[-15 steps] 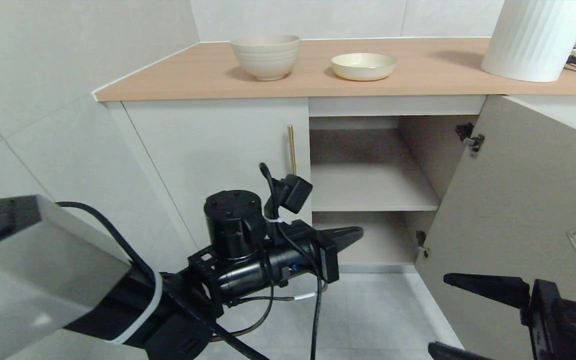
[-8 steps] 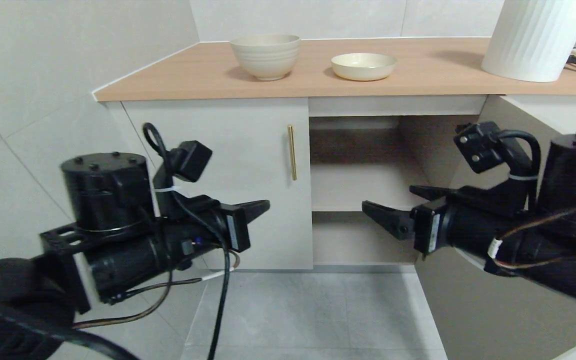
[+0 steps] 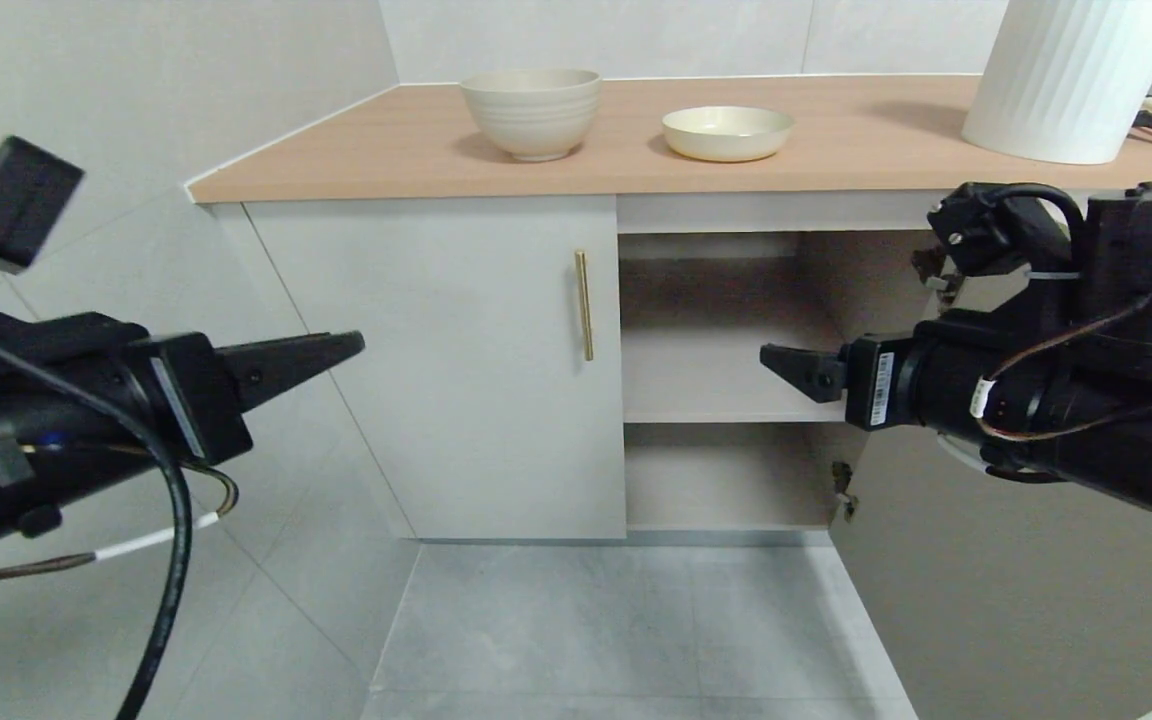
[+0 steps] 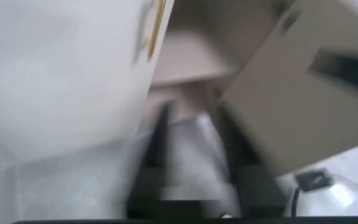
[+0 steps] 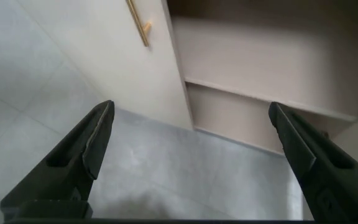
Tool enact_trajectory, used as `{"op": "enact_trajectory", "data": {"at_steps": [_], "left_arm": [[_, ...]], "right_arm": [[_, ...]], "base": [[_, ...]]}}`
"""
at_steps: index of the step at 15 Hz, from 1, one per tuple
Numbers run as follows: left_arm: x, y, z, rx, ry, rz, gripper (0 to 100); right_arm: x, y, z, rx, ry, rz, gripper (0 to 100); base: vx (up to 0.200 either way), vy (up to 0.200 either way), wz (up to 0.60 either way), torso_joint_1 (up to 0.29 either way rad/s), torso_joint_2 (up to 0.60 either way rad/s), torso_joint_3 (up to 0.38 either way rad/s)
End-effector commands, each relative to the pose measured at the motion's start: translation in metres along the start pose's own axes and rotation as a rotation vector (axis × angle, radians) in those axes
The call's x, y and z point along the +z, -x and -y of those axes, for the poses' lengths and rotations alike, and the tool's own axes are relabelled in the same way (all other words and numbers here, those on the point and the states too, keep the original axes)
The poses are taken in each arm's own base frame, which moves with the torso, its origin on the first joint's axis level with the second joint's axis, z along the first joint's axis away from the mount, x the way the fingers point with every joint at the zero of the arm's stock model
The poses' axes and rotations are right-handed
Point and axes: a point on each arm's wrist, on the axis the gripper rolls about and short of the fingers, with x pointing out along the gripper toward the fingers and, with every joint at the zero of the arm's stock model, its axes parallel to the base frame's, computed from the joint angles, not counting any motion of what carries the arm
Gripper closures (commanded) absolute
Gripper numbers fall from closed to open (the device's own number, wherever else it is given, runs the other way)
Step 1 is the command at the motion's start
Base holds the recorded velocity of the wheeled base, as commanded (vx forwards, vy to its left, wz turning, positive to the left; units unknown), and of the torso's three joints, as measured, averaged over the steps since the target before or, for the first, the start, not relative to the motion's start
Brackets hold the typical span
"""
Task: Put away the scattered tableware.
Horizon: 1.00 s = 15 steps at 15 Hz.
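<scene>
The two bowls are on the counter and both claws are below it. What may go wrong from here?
1. Rising toward the deep bowl, the left claw might strike the countertop edge.
2. The right claw appears near the open cabinet door; a sideways swing may hit it.

Head view facing cabinet [image 3: 456,350], both wrist views sharing its shelf [image 5: 272,62]

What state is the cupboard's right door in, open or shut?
Open. The right door stands swung out wide, baring the shelf inside; the left door, with the gold handle, sits flush and shut.
</scene>
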Motion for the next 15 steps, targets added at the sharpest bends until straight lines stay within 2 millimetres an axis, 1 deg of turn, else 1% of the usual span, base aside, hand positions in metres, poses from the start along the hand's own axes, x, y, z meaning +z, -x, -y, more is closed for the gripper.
{"op": "enact_trajectory", "data": {"at_steps": [1, 3, 7, 9, 11, 15], "left_arm": [[0.0128, 0.0114, 0.0011, 0.003, 0.002, 0.062, 0], [0.0168, 0.0118, -0.0046, 0.035, -0.002, 0.092, 0], [0.0137, 0.0054, -0.0071, 0.041, -0.001, 0.081, 0], [0.0137, 0.0058, -0.007, 0.041, -0.001, 0.081, 0], [0.0148, 0.0111, -0.0055, 0.034, -0.003, 0.09, 0], [0.0151, 0.012, -0.0052, 0.034, -0.004, 0.093, 0]], "right_arm": [[0.006, 0.0209, 0.0057, 0.001, -0.01, 0.036, 0], [0.0109, 0.0294, 0.0071, 0.002, -0.01, 0.041, 0], [0.006, 0.0248, 0.0067, -0.003, -0.003, 0.011, 0], [0.0041, 0.0235, 0.0066, -0.004, -0.001, 0.004, 0], [0.003, 0.0227, 0.0062, -0.003, -0.001, -0.001, 0], [0.0012, 0.021, 0.0055, 0.002, 0.001, -0.009, 0]], "base": [[0.0, 0.0, 0.0, 0.0, 0.0, 0.0], [0.0, 0.0, 0.0, 0.0, 0.0, 0.0], [0.0, 0.0, 0.0, 0.0, 0.0, 0.0], [0.0, 0.0, 0.0, 0.0, 0.0, 0.0], [0.0, 0.0, 0.0, 0.0, 0.0, 0.0], [0.2, 0.0, 0.0, 0.001, 0.0, 0.002]]}}
